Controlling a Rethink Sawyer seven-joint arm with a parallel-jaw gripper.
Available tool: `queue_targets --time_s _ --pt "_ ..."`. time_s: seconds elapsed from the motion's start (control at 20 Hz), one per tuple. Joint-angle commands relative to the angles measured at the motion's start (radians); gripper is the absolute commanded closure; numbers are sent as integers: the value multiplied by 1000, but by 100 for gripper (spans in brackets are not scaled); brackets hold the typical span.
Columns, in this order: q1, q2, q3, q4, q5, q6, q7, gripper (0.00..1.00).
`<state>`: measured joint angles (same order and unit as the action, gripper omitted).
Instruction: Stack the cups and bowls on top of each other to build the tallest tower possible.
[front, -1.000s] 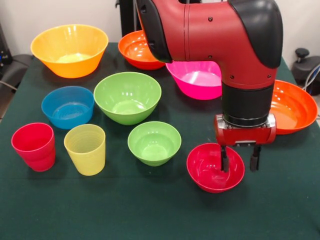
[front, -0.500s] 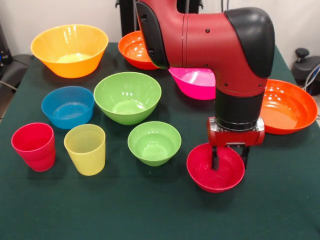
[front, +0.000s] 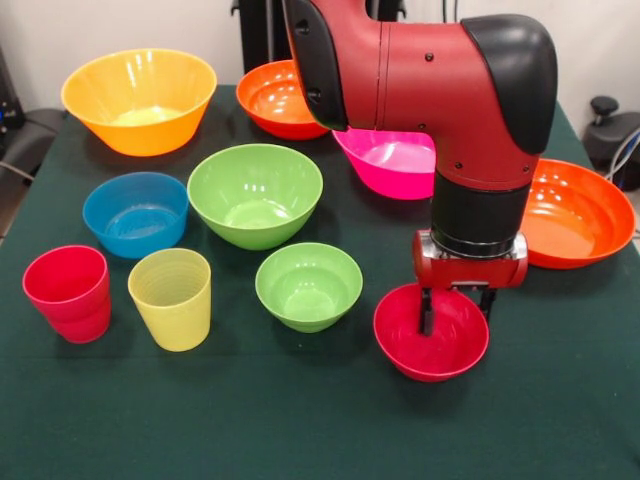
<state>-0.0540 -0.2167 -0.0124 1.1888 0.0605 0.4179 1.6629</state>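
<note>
Green cloth covers the table (front: 300, 430), and the red and black arm (front: 440, 90) descends over its right part. Its claw (front: 456, 310) straddles the far rim of the small red plastic bowl (front: 425, 345) near the front edge, one finger inside and one behind the wall; whether it pinches the rim I cannot tell. The large yellow-orange bowl (front: 138, 100) sits at the back left corner. A wide orange bowl (front: 575, 215) lies by the right edge, another orange bowl (front: 275, 100) at the back edge, and a pink bowl (front: 390, 165) just beside it. Toward the middle stand the big green bowl (front: 255, 195), the blue bowl (front: 135, 213) and the small green bowl (front: 308, 287). Near the left edge stand the ribbed yellow tumbler (front: 170, 298) and the red tumbler (front: 68, 293). Nothing is stacked.
</note>
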Motion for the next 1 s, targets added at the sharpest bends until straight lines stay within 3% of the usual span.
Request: queue_targets --time_s 0.05,1.0 --pt "0 34 42 -14 -11 12 114 0" --pt "16 41 27 -92 17 117 125 0"
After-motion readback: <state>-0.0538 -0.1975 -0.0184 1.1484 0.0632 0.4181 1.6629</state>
